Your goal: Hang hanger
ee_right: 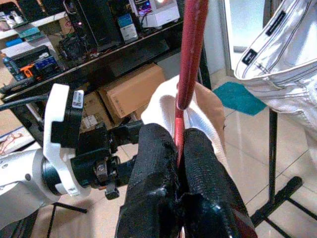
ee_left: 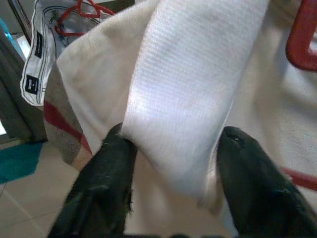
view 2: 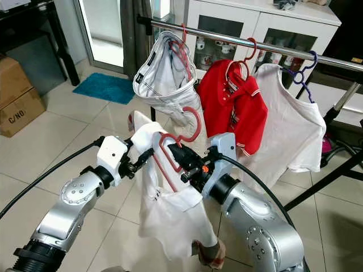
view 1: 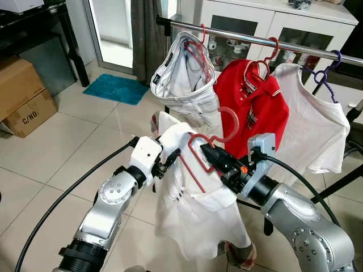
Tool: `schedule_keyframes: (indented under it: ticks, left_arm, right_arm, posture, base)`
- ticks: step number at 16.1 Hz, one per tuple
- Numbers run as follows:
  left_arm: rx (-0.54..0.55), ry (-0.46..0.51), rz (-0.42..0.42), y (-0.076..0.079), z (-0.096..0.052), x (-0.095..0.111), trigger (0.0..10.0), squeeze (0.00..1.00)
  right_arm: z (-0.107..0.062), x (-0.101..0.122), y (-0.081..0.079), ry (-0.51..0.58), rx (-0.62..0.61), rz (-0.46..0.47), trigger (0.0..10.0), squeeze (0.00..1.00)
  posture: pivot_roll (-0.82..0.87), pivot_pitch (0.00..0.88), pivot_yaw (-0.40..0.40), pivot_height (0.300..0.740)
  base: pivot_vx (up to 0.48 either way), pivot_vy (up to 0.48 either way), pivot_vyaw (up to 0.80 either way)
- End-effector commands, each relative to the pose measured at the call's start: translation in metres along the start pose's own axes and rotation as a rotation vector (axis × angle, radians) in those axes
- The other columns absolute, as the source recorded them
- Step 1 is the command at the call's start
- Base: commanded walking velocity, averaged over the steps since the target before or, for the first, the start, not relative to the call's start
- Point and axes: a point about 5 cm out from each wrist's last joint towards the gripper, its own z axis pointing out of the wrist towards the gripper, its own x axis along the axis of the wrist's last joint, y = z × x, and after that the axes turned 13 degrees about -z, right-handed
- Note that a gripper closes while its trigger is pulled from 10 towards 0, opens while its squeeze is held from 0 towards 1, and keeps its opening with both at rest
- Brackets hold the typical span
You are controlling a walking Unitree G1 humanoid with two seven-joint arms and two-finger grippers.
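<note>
Centre frame: my right gripper (view 1: pixel 209 152) clamps the red hanger (view 1: pixel 198 154); my left gripper (view 1: pixel 170 157) is open around the edge of its white shirt (view 1: pixel 193 215). Upper right: chrome rail (view 1: pixel 295 46). Beige tiled floor (view 1: pixel 74 141); teal mat (view 1: pixel 116 88), cardboard box (view 1: pixel 22 99) at left.

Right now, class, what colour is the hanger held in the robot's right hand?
Red. The hanger shows best in the left eye view.

A red polo shirt (view 1: pixel 253 107) hangs at the frame's one o'clock, beside a white T-shirt (view 1: pixel 315 127) at two on a blue hook (view 1: pixel 329 71). White shorts (view 1: pixel 184 76) dangle at twelve. A teal mat (view 1: pixel 117 89) lies at eleven, cardboard boxes (view 1: pixel 22 96) at nine, white cabinets (view 1: pixel 283 25) beyond.
</note>
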Motion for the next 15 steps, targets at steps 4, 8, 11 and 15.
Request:
schedule_keyframes:
  ticks: [4, 8, 11, 15]
  left_arm:
    - [0.011, 0.034, 0.014, -0.003, 0.000, 0.002, 0.0, 0.00]
    - [0.004, 0.040, 0.002, -0.003, -0.001, 0.001, 0.0, 0.00]
    - [0.004, 0.070, -0.038, -0.009, -0.004, 0.008, 0.0, 0.00]
    - [-0.031, 0.065, -0.060, -0.018, -0.011, 0.018, 0.0, 0.00]
  right_arm:
    - [-0.004, 0.002, -0.001, 0.014, 0.008, 0.011, 0.0, 0.00]
    - [-0.004, 0.000, 0.001, -0.004, -0.016, 0.010, 0.0, 0.00]
    - [-0.005, -0.001, 0.000, -0.014, -0.004, -0.004, 0.0, 0.00]
    - [-0.007, -0.010, 0.007, -0.110, -0.018, -0.101, 0.0, 0.00]
  posture:
    - [-0.06, 0.000, -0.053, 0.740]
    - [-0.06, 0.000, -0.052, 0.740]
    - [-0.05, 0.000, -0.053, 0.740]
    - [-0.06, 0.000, -0.053, 0.740]
  base:
    - [0.000, 0.000, 0.00]
    - [0.000, 0.000, 0.00]
    - [0.000, 0.000, 0.00]
    - [0.000, 0.000, 0.00]
